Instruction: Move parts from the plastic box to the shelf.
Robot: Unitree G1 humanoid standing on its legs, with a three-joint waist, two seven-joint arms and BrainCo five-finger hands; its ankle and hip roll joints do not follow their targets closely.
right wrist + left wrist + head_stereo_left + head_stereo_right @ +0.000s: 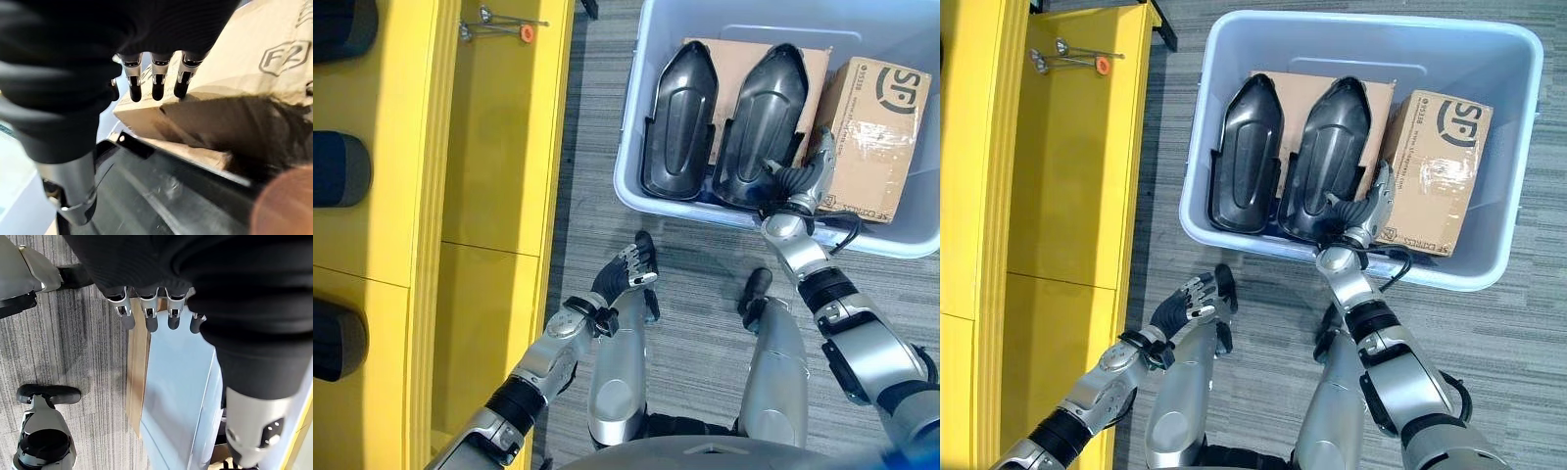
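Two glossy black moulded plastic parts [1288, 162] lying inside pale blue plastic box [1489, 279], easy to lift; right hand [1363, 209] there, fingers relaxed, holding nothing.

The right hand [68, 58] reaches with straight fingers [157, 78] toward the edge of a cardboard box [234, 63]; a black plastic part [161, 205] lies just below that box.
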